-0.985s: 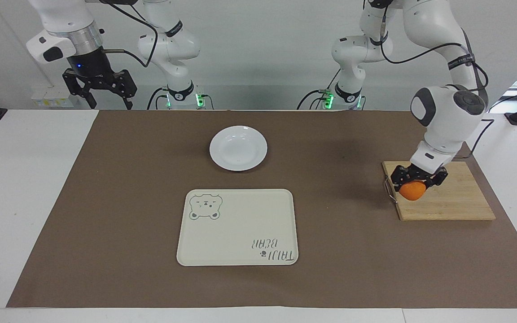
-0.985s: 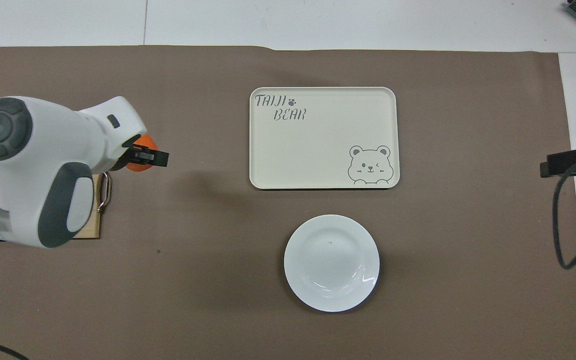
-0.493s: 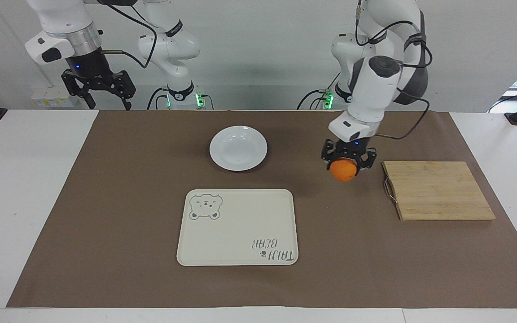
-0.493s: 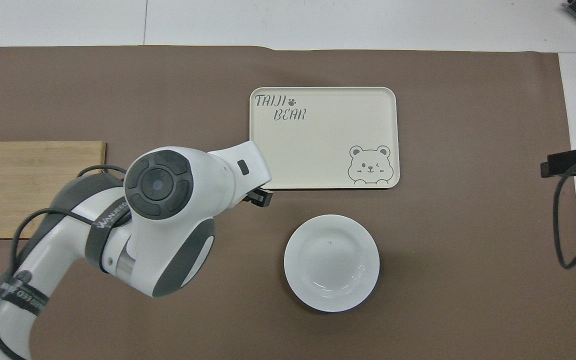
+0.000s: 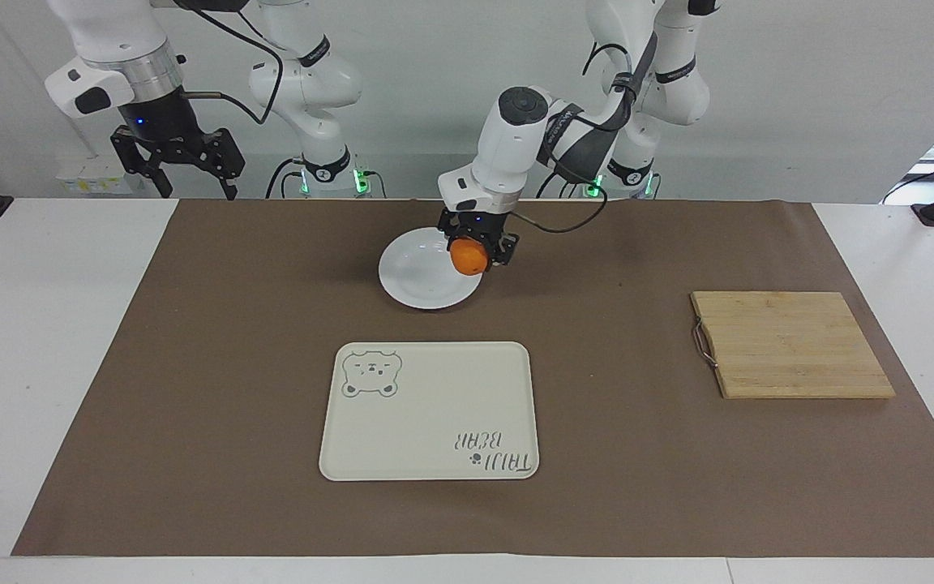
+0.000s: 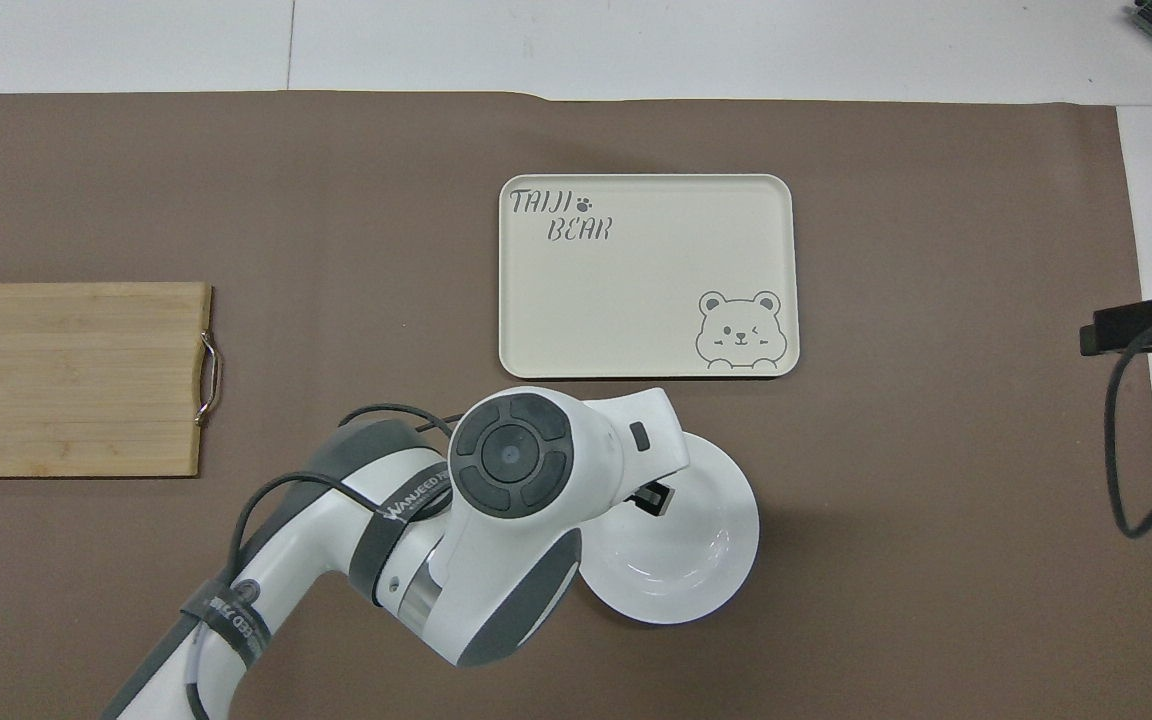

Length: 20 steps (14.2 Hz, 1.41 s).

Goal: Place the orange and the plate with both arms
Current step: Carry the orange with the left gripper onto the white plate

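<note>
Brown-covered tabletop (image 5: 191,365) first, plenty of bare room all round. Cream tray (image 5: 430,410) lies farther from the robots than the plate (image 5: 418,280); wooden board (image 5: 791,344) sits well apart at the left arm's end. Left end effector (image 5: 477,243) hangs over the plate's rim on the side toward the left arm's end, fingers clamped on the orange (image 5: 469,257). Right end effector (image 5: 175,162) waits spread wide and empty over its own end. Risk, I'd judge: release this near the rim and the round fruit rolls off onto the mat, or the fingers clip the rim and tip the plate. Centre it before lowering
</note>
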### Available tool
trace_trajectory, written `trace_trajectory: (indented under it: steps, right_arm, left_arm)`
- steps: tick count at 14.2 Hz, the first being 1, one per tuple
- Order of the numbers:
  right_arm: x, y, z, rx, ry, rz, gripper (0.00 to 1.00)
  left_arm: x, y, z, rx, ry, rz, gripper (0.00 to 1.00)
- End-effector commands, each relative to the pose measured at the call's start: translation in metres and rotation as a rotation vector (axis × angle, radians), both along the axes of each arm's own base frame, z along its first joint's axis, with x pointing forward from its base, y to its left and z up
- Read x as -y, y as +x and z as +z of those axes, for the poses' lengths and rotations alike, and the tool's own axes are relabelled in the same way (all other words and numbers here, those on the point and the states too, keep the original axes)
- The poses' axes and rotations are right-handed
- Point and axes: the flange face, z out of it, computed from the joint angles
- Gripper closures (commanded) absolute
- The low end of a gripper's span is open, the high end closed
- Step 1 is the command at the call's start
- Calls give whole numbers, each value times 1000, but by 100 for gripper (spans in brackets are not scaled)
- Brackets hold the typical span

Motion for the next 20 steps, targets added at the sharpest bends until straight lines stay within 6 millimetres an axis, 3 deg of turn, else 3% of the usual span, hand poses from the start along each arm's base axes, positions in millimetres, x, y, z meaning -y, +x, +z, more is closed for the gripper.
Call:
trace_trajectory:
  steps: [1, 6, 7, 8, 9, 10, 14, 16, 18, 20]
  right_arm:
    - [3, -1, -6, 4, 8, 9, 0]
    - [-5, -2, -10, -6, 45, -21, 0]
    - [-5, -2, -11, -6, 45, -21, 0]
    - [-1, -1, -13, -7, 45, -29, 0]
    - [0, 1, -13, 2, 45, -31, 0]
    - [0, 4, -14, 25, 44, -28, 0]
    - [-14, 3, -32, -10, 98, -12, 0]
    - [-23, 3, -42, -32, 138, -6, 0]
    - [-38, -2, -57, -66, 155, 14, 0]
    - [-47, -7, -73, -103, 235, 8, 0]
  left_arm:
    - [31, -14, -28, -36, -22, 37, 100]
    - [67, -46, -87, -53, -14, -18, 100]
    - [65, -44, -94, -52, -13, -13, 100]
    - [63, -41, -95, -55, -10, -7, 85]
    - [61, -40, -97, -53, -8, -12, 30]
    - [63, -45, -99, -51, -1, -25, 0]
    - [61, -43, -99, -49, 0, -21, 0]
    - [51, -29, -83, -32, -16, 5, 0]
    - [24, 8, -57, -1, -47, 76, 0]
    - [-21, 49, -33, 12, -58, 166, 0]
